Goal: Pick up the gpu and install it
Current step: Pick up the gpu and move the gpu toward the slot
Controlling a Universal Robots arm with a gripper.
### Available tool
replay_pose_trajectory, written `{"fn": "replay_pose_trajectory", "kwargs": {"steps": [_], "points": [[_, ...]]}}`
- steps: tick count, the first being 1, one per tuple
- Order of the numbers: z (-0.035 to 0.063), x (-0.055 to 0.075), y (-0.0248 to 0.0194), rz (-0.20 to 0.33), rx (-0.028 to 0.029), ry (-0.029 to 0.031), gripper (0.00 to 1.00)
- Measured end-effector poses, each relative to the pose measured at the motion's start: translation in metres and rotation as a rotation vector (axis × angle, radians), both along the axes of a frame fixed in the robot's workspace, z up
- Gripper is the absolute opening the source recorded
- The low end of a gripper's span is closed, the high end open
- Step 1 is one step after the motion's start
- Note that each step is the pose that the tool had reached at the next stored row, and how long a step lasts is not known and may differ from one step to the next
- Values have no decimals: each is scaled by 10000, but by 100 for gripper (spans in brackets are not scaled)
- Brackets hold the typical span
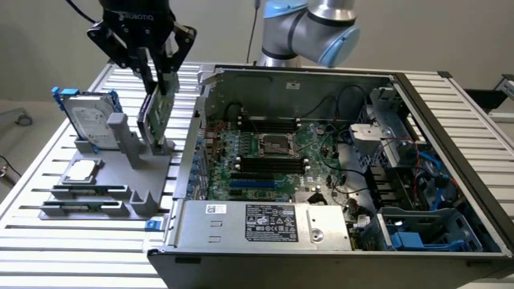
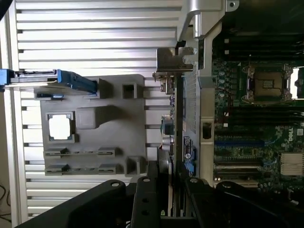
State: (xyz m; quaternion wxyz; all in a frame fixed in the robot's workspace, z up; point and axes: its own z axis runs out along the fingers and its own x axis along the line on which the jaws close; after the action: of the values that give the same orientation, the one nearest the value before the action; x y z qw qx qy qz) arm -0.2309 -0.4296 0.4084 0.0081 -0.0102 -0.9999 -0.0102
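The gpu hangs on edge from my gripper, out of the grey holder, green board facing the computer case. My gripper comes down from above with its fingers on either side of the card's top edge, shut on it. In the wrist view the gpu appears edge-on, its silver end bracket at the far end, running between the black fingers of the gripper. The card's lower edge is clear of the holder.
A hard drive in a blue frame stands on the holder at the exterior view's left, with a square silver CPU chip in front. The open computer case lies to the right, showing its motherboard, blue slots and power supply.
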Motion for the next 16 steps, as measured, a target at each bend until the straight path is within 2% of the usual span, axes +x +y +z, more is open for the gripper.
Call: {"fn": "replay_pose_trajectory", "kwargs": {"steps": [9,13,16], "points": [[184,386,-2,0,2,29,27],[195,569,-15,0,4,58,27],[192,704,-43,0,3,92,27]]}}
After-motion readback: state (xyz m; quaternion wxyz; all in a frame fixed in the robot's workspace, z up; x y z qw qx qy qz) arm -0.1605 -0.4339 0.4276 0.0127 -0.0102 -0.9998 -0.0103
